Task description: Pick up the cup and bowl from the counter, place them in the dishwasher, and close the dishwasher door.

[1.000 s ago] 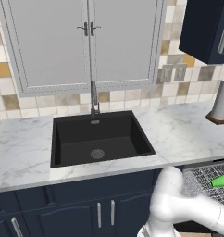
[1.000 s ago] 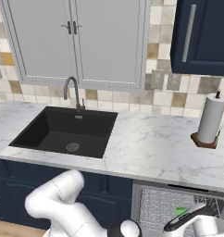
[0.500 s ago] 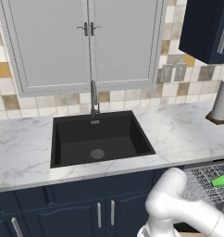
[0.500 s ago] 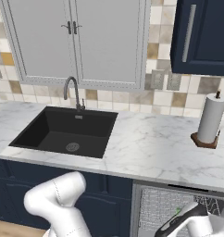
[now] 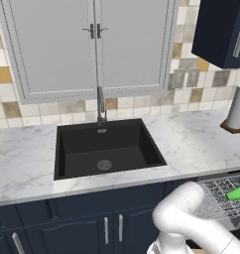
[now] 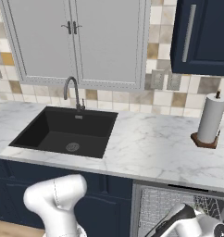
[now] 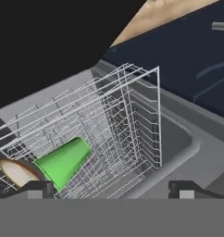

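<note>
Jaws (image 7: 111, 190) spread wide, nothing btwn them, tips low in hand view. Just past the left tip: bowl (image 7: 17, 172), a cream sliver, touching the cup (image 7: 64, 162), which lies on its side in the wire rack (image 7: 127, 120) ahead of the jaws. Rack sits in the open dishwasher (image 7: 178, 139); a dark cabinet (image 7: 188, 60) lies beyond, to the right. From left base view the cup (image 5: 236, 194) shows green in the rack. Farther up: marble counter (image 6: 155, 148) w/ black sink (image 6: 67, 132), towel roll (image 6: 210, 119) at the far right.
</note>
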Tool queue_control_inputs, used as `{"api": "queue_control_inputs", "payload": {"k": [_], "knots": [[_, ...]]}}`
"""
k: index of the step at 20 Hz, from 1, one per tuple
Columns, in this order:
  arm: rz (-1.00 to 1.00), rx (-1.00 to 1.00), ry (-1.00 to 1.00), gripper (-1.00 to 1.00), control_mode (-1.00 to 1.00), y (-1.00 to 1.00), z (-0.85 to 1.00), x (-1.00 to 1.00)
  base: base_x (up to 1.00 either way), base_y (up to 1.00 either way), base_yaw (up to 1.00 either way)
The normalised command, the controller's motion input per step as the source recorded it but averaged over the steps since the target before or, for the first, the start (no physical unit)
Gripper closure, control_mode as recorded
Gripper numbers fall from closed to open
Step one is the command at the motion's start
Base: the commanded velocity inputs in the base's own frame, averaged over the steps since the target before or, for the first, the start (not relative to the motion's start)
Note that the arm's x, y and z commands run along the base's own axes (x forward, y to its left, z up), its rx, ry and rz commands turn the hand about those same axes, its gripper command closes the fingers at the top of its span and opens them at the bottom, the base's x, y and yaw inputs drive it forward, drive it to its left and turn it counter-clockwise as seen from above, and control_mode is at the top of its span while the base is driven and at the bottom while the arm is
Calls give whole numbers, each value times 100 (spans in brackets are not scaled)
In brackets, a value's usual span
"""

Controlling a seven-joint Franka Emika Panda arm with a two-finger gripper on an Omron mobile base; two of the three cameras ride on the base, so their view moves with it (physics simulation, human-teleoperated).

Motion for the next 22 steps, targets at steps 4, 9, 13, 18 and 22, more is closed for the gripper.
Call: {"api": "queue_control_inputs", "payload": {"k": [4, 9, 13, 18, 22], "knots": [[2, 0, -13, -100, -100, -1, 46, -40, 0, 0, 0], [0, 0, -8, -100, -100, -5, 51, -15, 0, 0, 0], [0, 1, -9, -100, -100, -2, 49, -24, 0, 0, 0], [1, 0, -9, -100, -100, -2, 37, -29, 0, 0, 0], [2, 0, -9, -100, -100, 0, 29, -31, 0, 0, 0]]}}
